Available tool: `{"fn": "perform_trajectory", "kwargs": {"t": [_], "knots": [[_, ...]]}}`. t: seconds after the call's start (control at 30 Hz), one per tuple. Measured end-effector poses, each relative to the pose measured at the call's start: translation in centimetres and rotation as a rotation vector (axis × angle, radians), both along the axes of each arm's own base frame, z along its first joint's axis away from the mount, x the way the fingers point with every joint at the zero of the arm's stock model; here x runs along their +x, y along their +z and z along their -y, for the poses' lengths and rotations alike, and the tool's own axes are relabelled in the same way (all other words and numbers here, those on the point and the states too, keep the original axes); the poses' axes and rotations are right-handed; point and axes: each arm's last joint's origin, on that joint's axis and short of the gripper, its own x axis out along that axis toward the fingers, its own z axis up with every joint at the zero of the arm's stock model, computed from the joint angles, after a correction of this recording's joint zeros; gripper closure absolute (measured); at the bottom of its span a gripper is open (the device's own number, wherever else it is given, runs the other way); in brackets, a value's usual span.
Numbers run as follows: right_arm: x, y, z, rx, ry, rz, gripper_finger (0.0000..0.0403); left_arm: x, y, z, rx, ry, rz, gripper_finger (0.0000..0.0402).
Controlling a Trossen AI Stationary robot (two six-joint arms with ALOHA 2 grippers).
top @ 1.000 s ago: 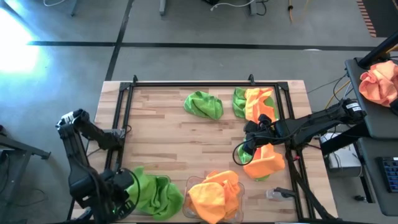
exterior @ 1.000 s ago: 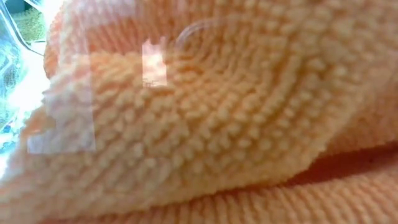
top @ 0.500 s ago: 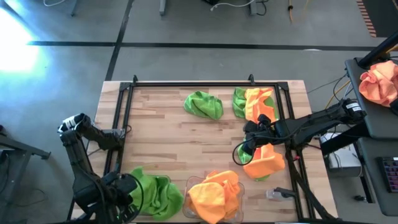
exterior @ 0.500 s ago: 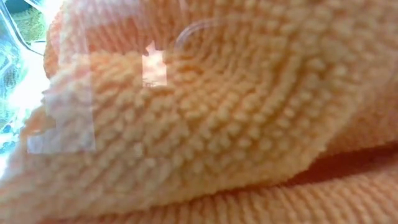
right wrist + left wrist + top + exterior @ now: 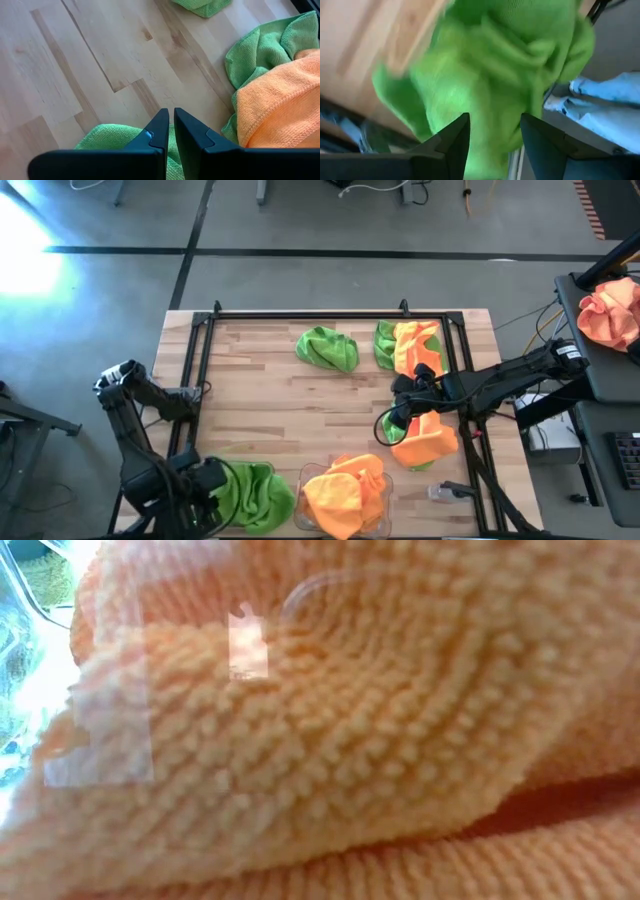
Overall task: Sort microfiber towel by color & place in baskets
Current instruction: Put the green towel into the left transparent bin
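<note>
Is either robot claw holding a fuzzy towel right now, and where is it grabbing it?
No. The left gripper is open above the green towel; the right gripper is shut with nothing between its fingers.

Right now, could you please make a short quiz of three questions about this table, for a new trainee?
1. True or false: the left gripper is open, with green towels in front of its fingers.
2. What colour are the towels in the basket at the near edge of the table, middle? A) green B) orange C) blue
3. Fill in: the right gripper is ____, above a green cloth on the table's right side.

Key: 1 true; 2 B, orange towels; 3 shut.
</note>
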Motion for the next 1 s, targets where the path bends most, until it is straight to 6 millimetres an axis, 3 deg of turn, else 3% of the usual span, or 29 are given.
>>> {"fn": "perform_trajectory", "kwargs": {"t": [0.17,0.5,0.77,1.0], "knots": [[0.0,0.0,0.0,-0.001,0.003,0.0,0.0381,1.7,1.7,-1.5,0.106,-0.044,0.115,0.0242],[0.4,0.9,-0.1,0.027,0.007,0.035,0.0381,5.3,5.3,-6.8,0.475,-0.142,0.292,0.0242],[1.4,3.7,-0.4,0.025,0.061,0.109,0.0381,9.0,5.2,-12.4,0.717,-0.15,0.199,0.0242],[2.1,6.8,-0.5,-0.008,0.141,0.176,0.0381,12.5,3.4,-18.4,0.779,-0.199,0.061,0.0242]]}}
